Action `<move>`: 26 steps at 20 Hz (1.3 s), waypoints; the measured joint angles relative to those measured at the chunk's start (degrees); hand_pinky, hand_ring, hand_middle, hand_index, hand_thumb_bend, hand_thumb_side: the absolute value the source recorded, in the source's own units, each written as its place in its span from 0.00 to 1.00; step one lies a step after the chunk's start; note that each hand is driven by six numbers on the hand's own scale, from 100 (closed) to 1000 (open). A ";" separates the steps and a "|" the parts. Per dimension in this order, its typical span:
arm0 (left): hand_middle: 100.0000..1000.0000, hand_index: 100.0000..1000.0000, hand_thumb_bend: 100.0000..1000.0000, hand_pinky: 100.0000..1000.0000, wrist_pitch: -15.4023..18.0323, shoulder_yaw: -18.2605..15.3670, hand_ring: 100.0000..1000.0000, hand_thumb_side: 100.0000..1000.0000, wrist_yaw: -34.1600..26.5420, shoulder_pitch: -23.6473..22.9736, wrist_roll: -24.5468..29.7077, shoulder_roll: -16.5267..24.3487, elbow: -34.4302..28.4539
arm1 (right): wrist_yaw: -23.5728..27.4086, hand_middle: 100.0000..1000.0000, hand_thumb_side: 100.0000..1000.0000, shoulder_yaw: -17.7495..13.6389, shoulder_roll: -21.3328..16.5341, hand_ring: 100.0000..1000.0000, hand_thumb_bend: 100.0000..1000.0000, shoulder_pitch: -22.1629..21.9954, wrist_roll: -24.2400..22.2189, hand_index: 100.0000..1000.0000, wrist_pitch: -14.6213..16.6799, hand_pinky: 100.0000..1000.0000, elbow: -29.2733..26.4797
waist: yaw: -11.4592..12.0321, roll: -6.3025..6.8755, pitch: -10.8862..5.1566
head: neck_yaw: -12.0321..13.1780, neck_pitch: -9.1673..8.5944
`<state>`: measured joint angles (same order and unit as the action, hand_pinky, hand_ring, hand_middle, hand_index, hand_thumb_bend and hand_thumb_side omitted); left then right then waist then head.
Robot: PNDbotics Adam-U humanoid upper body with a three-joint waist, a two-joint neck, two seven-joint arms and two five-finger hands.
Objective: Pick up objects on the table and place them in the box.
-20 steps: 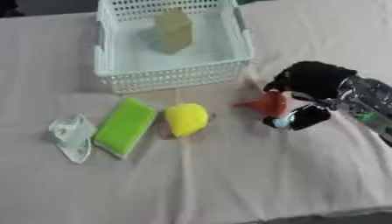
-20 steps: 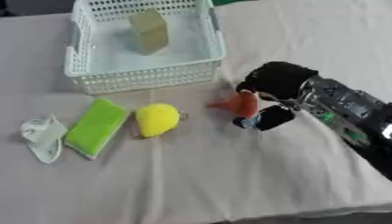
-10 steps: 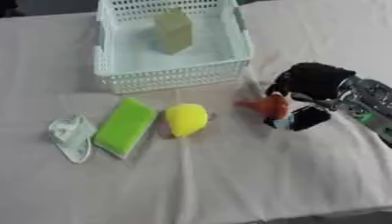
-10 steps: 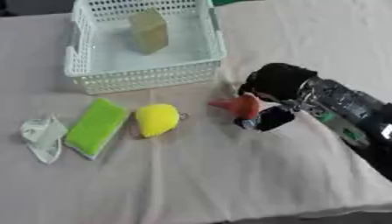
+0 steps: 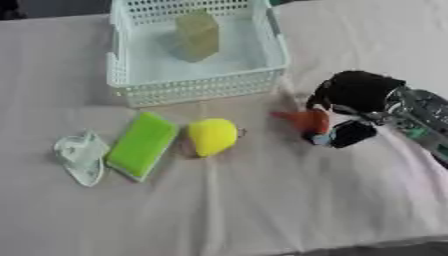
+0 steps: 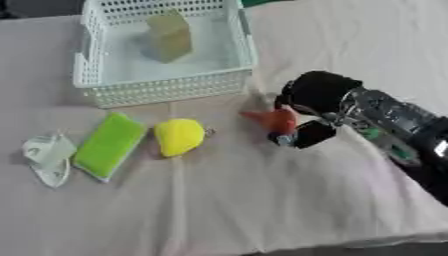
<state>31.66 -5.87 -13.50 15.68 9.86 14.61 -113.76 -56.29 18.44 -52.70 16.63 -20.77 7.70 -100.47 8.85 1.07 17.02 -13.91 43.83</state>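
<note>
An orange-red object sits on the cloth-covered table just right of the white basket, the robot's right hand curled around it. A yellow item, green sponge and pale clear object lie left; a tan block stands inside the basket.
</note>
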 measured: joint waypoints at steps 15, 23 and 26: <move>0.88 0.85 0.03 1.00 -0.06 0.01 0.98 1.00 0.42 0.00 -0.26 -0.02 0.00 | 2.24 0.29 0.70 -0.23 -0.01 0.49 0.12 0.06 1.02 0.57 0.43 0.68 0.72 | -0.09 -0.02 0.01 | -0.06 0.00; 0.88 0.85 0.03 1.00 -0.28 0.02 0.98 1.00 0.45 0.00 -0.48 -0.02 0.00 | 4.45 0.27 0.69 -0.77 -0.28 0.48 0.05 0.22 1.32 0.55 -0.14 0.67 -0.16 | -0.27 -0.17 0.01 | -0.06 0.00; 0.88 0.85 0.03 1.00 -0.31 0.02 0.98 1.00 0.46 0.00 -0.49 -0.02 0.00 | 5.31 0.27 0.70 -0.85 -0.85 0.48 0.05 0.87 1.26 0.54 -0.36 0.67 -0.73 | -0.36 -0.20 0.01 | -0.04 0.00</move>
<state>31.35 -5.85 -13.05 15.68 9.37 14.59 -113.76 -50.98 17.59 -53.55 17.49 -19.51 7.33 -101.19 8.49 0.87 17.03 -13.95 43.83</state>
